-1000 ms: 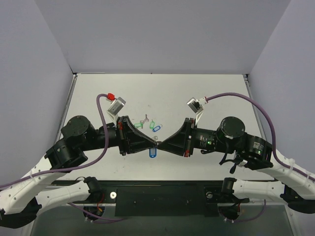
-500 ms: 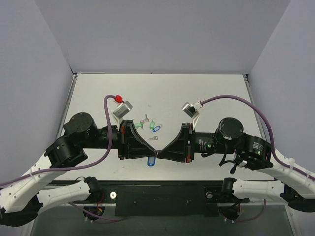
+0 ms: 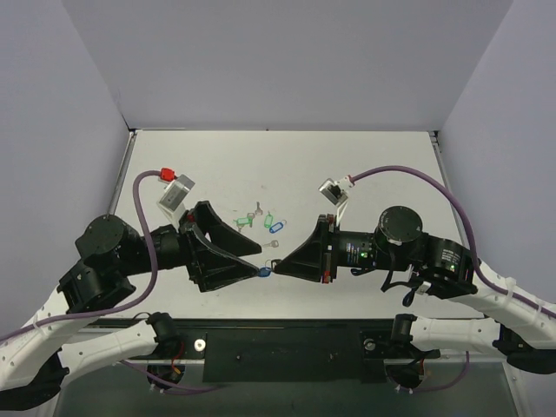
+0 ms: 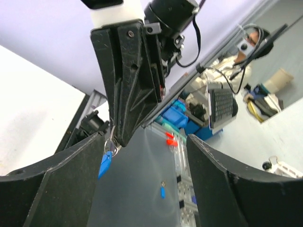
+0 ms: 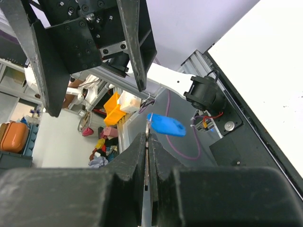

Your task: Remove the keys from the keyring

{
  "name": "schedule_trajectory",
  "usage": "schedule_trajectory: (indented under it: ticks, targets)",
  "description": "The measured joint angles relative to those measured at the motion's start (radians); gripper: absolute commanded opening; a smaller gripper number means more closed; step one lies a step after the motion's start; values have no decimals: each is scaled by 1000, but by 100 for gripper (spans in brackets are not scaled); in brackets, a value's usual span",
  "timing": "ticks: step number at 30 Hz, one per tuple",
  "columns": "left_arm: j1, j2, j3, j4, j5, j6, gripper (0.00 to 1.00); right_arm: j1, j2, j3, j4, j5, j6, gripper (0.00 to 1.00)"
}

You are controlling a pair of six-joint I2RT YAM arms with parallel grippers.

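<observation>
right gripper point(image 3: 276, 265) pressed together on thin silver metal point(image 5: 147, 126), ring or key i cannot tell; the oblong blue plastic keyring tag point(image 3: 263, 272) dangles just off its tips, long axis downward, just beyond one fingertip of the spread left gripper point(image 3: 259, 263)

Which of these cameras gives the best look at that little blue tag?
The right wrist view: the blue tag hangs large and unobstructed just beyond the right end effector, which pinches its keyring. The left wrist view shows it small and narrow; the top view shows only a blue speck.
</observation>
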State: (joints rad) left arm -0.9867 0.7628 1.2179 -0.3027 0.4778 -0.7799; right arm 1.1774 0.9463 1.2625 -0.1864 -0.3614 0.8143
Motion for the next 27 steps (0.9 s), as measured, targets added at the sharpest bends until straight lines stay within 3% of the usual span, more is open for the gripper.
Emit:
schedule_trajectory:
  ticks: [3, 11, 20, 27]
  targets:
    - [0, -45, -62, 76, -72, -40, 81, 0, 0, 2, 1, 14, 1, 0]
    - [0, -182, -408, 399, -273, -239, 80, 0, -19, 2, 14, 92, 1, 0]
    - [0, -149, -415, 533, -299, -309, 70, 0, -30, 2, 62, 156, 5, 0]
    - [0, -116, -416, 606, -280, -329, 67, 0, -30, 2, 66, 172, 6, 0]
